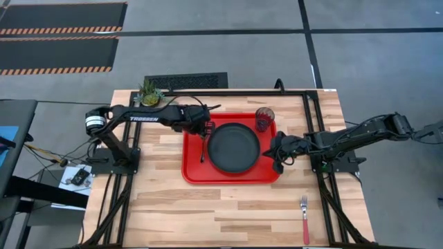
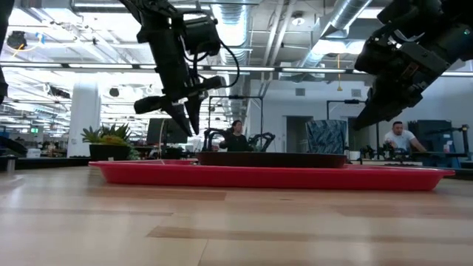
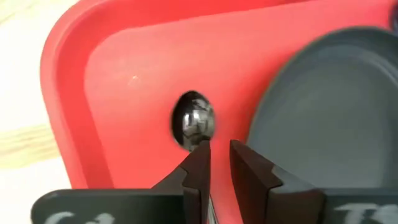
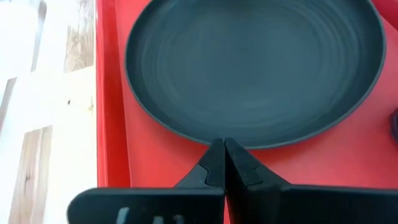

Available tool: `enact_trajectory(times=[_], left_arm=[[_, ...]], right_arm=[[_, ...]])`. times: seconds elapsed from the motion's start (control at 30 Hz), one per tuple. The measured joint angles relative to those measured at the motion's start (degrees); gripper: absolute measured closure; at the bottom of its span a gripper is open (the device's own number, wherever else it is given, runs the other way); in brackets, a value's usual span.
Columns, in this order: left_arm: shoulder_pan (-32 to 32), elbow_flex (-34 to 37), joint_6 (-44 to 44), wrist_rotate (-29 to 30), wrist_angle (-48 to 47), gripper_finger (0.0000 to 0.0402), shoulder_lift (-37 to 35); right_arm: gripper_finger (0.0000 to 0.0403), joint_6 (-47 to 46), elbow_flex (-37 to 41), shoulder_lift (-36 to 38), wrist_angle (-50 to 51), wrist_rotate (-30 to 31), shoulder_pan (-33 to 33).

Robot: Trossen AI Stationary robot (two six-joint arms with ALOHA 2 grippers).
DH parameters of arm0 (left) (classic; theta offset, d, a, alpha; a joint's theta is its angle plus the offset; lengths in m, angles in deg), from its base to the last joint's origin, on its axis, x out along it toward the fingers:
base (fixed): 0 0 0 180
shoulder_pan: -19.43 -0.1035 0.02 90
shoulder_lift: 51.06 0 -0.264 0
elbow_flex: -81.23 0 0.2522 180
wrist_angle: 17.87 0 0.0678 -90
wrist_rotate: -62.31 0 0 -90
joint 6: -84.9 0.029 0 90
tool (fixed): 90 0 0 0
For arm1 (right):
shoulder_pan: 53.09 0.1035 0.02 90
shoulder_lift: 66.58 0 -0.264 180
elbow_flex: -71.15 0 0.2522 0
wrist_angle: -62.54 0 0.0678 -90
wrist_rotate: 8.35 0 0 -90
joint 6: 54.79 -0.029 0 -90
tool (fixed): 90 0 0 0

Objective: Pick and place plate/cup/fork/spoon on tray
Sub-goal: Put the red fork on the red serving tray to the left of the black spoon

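Note:
The red tray [image 1: 194, 173] lies mid-table with the black plate [image 1: 234, 147] on it and the cup [image 1: 264, 119] standing in its far right corner. The dark spoon [image 1: 203, 151] lies flat on the tray, left of the plate; its bowl [image 3: 194, 121] shows just ahead of my left gripper's fingertips. My left gripper [image 3: 217, 152] hangs above the tray's left part [image 2: 188, 122], its fingers a narrow gap apart and touching nothing. My right gripper [image 4: 224, 149] is shut and empty above the tray's right edge [image 1: 275, 149]. The red-handled fork [image 1: 304, 220] lies on the table near the front right.
A small potted plant [image 1: 149, 93] stands at the table's far left corner. Black frame rails [image 1: 315, 117] run along the table's left and right sides. Bare wood lies in front of the tray. People sit in the room behind [image 2: 236, 137].

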Motion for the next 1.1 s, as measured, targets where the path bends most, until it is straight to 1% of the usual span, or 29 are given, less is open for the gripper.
enact_trajectory(times=[0.13, 0.2, 0.33, 0.47, 0.53, 0.63, 0.83, 1.0, 1.1], left_arm=[[2.1, 0.1, 4.6, 0.1, 0.2, 0.0383, -0.2], [3.3, 1.3, 5.7, -0.5, 2.1, 0.0396, -0.3], [6.0, 6.2, 4.9, -3.2, 6.3, 0.04, -1.7], [8.4, 11.5, 4.5, -1.5, 11.9, 0.0401, -5.9], [9.3, 14.5, 6.1, -0.1, 16.8, 0.0401, -8.5], [10.0, 19.7, 8.7, 0.1, 24.1, 0.0401, -13.2], [9.6, 31.5, 14.1, -0.1, 38.7, 0.0401, -22.8], [8.5, 39.0, 15.2, -1.1, 44.3, 0.0402, -29.6], [8.0, 42.3, 16.3, -1.1, 45.4, 0.0401, -32.8]], right_arm=[[0.0392, -1.2, 0.0, 0.1, 1.9, -0.1, 0.0], [0.0392, -2.5, -0.3, 0.5, 4.4, -0.3, 0.1], [0.0392, -4.1, -3.3, 2.7, 13.4, -0.7, 1.8], [0.0392, -7.7, -6.2, 5.8, 21.3, -0.9, 4.3], [0.0393, -11.2, -6.6, 7.4, 22.7, -0.9, 5.9], [0.0396, -18.1, -6.6, 8.9, 23.0, -0.9, 8.6], [0.0396, -34.5, -6.6, 7.4, 22.9, 3.6, 15.5], [0.0396, -47.4, -6.6, 4.2, 22.1, 6.2, 19.3], [0.0396, -50.1, -6.6, 2.2, 18.5, 7.8, 19.5]])
